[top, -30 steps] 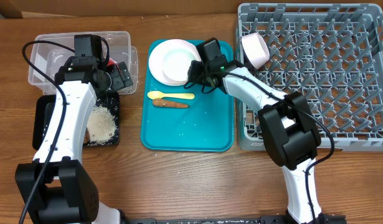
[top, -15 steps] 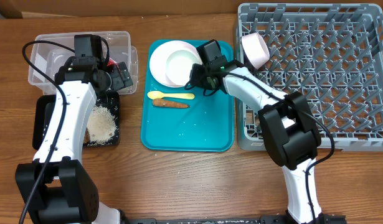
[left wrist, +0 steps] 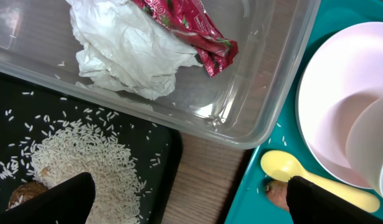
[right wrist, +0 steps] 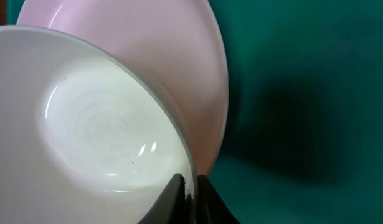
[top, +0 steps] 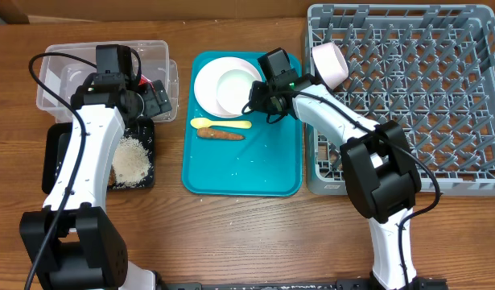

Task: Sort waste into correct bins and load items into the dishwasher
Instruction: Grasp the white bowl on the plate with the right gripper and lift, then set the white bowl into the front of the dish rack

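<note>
there, glossy white bowl (right wrist: 98, 124), rim in right claw (right wrist: 190, 186), over pink plate (right wrist: 179, 50)

One round plate (top: 205, 80). Two pale bowls, counted as bowl (top: 233, 83) and bowl (top: 329, 63). One yellow spoon (top: 219, 124). One orange stick (top: 220, 134). One teal tray (top: 239, 173), one black tray (left wrist: 29, 109), one clear tub (top: 58, 76), one grey rack (top: 440, 187). One white napkin (left wrist: 126, 53), one red wrapper (left wrist: 191, 28). One heap of rice (left wrist: 85, 162) (loose grains around it too many to count). One brown lump (left wrist: 26, 191).
</note>
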Tool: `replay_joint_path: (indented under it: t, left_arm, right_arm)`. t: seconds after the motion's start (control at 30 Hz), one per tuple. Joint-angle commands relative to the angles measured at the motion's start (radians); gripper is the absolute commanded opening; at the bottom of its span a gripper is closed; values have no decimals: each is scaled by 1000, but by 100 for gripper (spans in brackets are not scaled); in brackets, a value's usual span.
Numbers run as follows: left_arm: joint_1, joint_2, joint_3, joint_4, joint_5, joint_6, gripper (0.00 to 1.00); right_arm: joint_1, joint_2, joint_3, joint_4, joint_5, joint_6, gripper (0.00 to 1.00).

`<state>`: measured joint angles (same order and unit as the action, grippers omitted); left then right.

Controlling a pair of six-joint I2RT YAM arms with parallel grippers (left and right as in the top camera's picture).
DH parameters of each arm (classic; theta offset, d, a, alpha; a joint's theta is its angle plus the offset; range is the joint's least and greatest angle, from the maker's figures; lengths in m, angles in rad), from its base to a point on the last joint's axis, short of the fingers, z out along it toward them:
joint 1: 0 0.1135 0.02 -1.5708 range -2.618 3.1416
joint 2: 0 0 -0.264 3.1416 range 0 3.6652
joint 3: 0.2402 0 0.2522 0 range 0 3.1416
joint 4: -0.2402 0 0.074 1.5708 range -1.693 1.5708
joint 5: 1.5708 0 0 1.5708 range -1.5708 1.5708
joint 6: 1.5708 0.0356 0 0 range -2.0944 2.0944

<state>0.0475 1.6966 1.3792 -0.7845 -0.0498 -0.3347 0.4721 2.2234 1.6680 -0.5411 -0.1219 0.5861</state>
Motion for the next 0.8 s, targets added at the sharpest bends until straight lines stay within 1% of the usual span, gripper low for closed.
replay_joint_path:
  t: [0.0, 0.13, 0.23, 0.3, 0.47, 0.7, 0.77]
  left_arm:
    - [-2, -19, 14, 3, -13, -5, 100]
    - [-2, -19, 14, 3, -13, -5, 100]
    - [-2, -19, 14, 3, -13, -5, 100]
    - [-2, -19, 14, 3, -13, -5, 100]
    - [-2, -19, 14, 3, -13, -5, 100]
    - [-2, -19, 14, 3, -13, -5, 100]
    - [-2, -19, 14, 3, -13, -5, 100]
  right_arm:
    - [-8, -49, 22, -9, 15, -18, 4]
    - [-8, -76, 25, -13, 16, -22, 4]
    - [-8, -122, 47, -26, 34, -64, 4]
    - [-8, -165, 68, -56, 73, -77, 4]
    - [-8, -304, 103, -162, 177, -177, 4]
    - [-39, -529, 103, -441, 543, -186, 4]
    - [-56, -584, 102, -527, 638, -121, 4]
